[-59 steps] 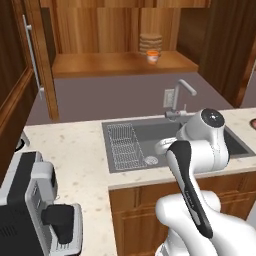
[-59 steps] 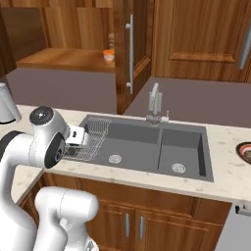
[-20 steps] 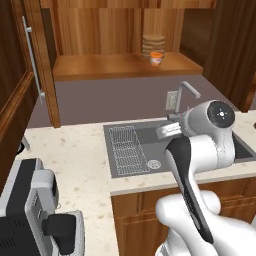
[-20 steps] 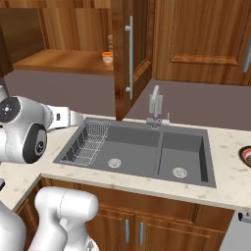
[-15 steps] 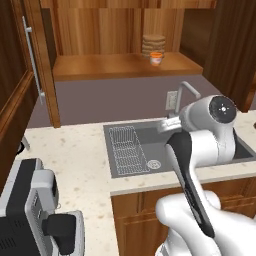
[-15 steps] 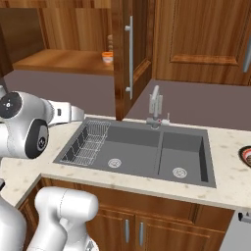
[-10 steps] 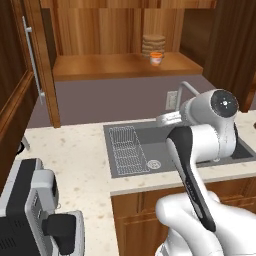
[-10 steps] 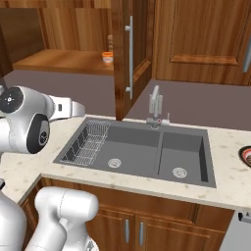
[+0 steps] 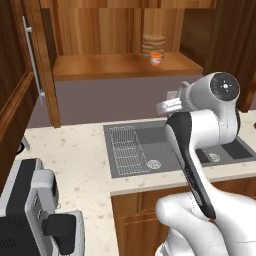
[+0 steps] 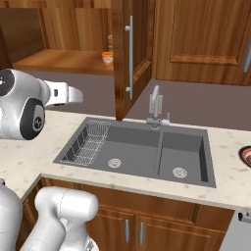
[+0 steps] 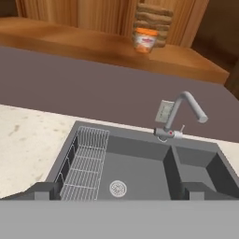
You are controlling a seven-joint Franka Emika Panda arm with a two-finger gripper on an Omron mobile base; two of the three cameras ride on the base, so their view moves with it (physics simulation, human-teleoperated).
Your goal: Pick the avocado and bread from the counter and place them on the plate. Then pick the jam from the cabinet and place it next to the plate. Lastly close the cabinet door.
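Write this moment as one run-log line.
hand: open, empty | over sink | jam: on cabinet shelf, untouched | cabinet door: open

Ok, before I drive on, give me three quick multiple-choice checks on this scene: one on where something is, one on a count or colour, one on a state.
1. Where does the jam jar stand?
A. in the sink
B. on the open cabinet's shelf
C. on the counter by the faucet

2. How many basins does the grey sink have?
A. one
B. two
C. three

3. How does the cabinet door with the long silver handle stand?
A. swung open
B. shut flat
C. taken off

Key:
1. B, the orange-lidded jar sits on the wooden shelf above the backsplash, in front of a brown stack.
2. B, a divider splits it into two basins, each with its own drain; a wire rack lies in the left one.
3. A, in the right base view the door juts out toward the counter, edge-on.
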